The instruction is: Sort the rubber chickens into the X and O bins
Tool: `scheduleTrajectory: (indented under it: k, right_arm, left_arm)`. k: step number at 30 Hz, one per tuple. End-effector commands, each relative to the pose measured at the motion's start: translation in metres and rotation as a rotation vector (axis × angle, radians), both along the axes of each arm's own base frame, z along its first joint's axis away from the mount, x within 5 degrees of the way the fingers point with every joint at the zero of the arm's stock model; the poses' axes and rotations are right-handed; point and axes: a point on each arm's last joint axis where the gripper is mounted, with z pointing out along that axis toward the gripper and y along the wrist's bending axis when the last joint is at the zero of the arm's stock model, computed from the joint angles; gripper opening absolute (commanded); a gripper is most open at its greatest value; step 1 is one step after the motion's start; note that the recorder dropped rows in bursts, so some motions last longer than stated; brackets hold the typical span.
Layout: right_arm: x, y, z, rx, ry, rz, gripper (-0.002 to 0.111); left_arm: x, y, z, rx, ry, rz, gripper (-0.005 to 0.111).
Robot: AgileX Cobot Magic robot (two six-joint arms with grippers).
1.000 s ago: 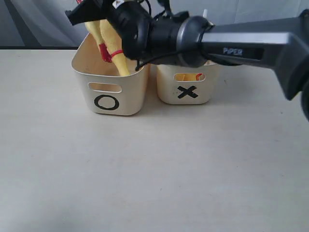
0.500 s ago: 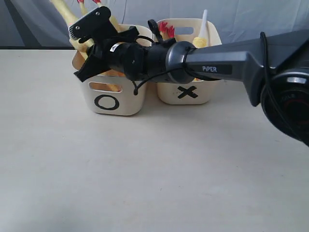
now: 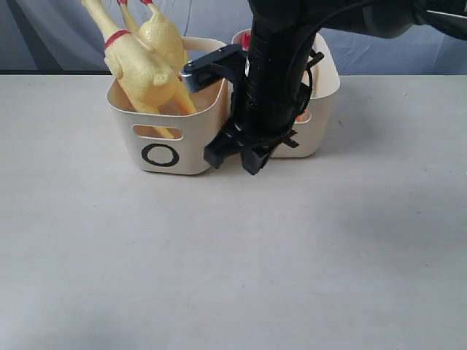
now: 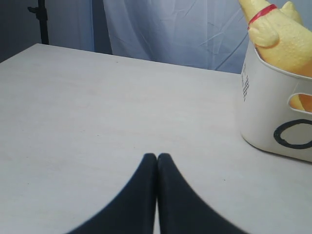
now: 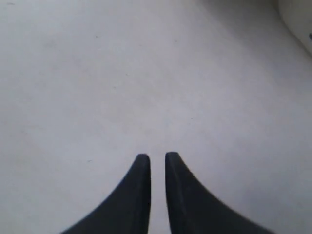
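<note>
Two yellow rubber chickens (image 3: 149, 69) stand tilted in the O bin (image 3: 191, 149), red feet up, one with a red neck band. The X bin (image 3: 328, 82) is mostly hidden behind my right arm, and its mark is covered. A bit of red shows at its rim. My right gripper (image 3: 235, 160) points down at the table in front of the gap between the bins, fingers (image 5: 141, 168) a narrow gap apart and holding nothing. My left gripper (image 4: 157, 157) is shut and empty, well above the table beside the O bin (image 4: 265, 117), where a chicken (image 4: 282, 36) pokes out.
The pale table (image 3: 233, 262) stretches in front of the bins. A blue-grey curtain (image 3: 58, 36) hangs behind it. A dark stand (image 4: 41, 19) is off the table's far side in the left wrist view.
My right arm has swung away from above the O bin and down in front of the two bins. The chicken it carried now rests in the O bin.
</note>
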Motion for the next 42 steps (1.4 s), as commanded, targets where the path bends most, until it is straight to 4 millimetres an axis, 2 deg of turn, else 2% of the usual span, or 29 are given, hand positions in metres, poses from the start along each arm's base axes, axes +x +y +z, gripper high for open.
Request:
scheduleTrajectory:
  k: [1,3,5,8,11,12,14,18,21,23,26,28,31,32,34,38,42]
  right_arm:
    - [-0.001,-0.005,0.005,-0.017,-0.004,-0.126,0.012]
    - [0.0,-0.007,0.004,-0.029,-0.015,-0.099,0.012]
    - [0.004,-0.017,0.006,-0.118,-0.094,-0.036,0.012]
    - [-0.008,-0.042,0.029,-0.211,-0.219,0.045,0.012]
    - [-0.035,-0.075,0.063,-0.243,-0.338,0.029,0.012]
    - [-0.048,-0.092,0.078,-0.262,-0.406,-0.003,0.012]
    - [-0.064,-0.117,0.096,-0.288,-0.51,-0.072,0.012]
    - [-0.115,-0.174,0.13,-0.297,-0.735,-0.175,0.012]
    - [-0.154,-0.219,0.143,-0.175,-0.811,-0.4,0.012]
    - [-0.17,-0.238,0.148,-0.024,-0.88,-0.516,0.012]
    - [-0.194,-0.255,0.161,0.225,-1.164,-0.586,0.012]
    - [-0.211,-0.26,0.166,0.329,-1.389,-0.603,0.012]
    - [-0.241,-0.264,0.156,0.396,-1.579,-0.654,0.012]
    - [-0.25,-0.265,0.149,0.387,-1.599,-0.667,0.012]
    - [-0.261,-0.267,0.124,0.36,-1.553,-0.71,0.012]
    - [-0.257,-0.266,0.068,0.382,-1.455,-0.755,0.012]
    - [-0.244,-0.26,0.009,0.548,-1.444,-0.767,0.012]
  left_arm:
    - [0.0,0.0,0.001,-0.006,-0.007,-0.005,0.0]
    - [0.0,0.0,0.001,-0.006,-0.007,-0.005,0.0]
    - [0.0,0.0,0.001,-0.006,-0.007,-0.005,0.0]
    - [0.0,0.0,0.001,-0.006,-0.007,-0.005,0.0]
    - [0.0,0.0,0.001,-0.006,-0.007,-0.005,0.0]
    - [0.0,0.0,0.001,-0.006,-0.007,-0.005,0.0]
    - [0.0,0.0,0.001,-0.006,-0.007,-0.005,0.0]
    - [0.0,0.0,0.001,-0.006,-0.007,-0.005,0.0]
    - [0.0,0.0,0.001,-0.006,-0.007,-0.005,0.0]
    - [0.0,0.0,0.001,-0.006,-0.007,-0.005,0.0]
    - [0.0,0.0,0.001,-0.006,-0.007,-0.005,0.0]
    - [0.0,0.0,0.001,-0.006,-0.007,-0.005,0.0]
    - [0.0,0.0,0.001,-0.006,-0.007,-0.005,0.0]
    - [0.0,0.0,0.001,-0.006,-0.007,-0.005,0.0]
    - [0.0,0.0,0.001,-0.006,-0.007,-0.005,0.0]
    - [0.0,0.0,0.001,-0.006,-0.007,-0.005,0.0]
    - [0.0,0.0,0.001,-0.006,-0.007,-0.005,0.0]
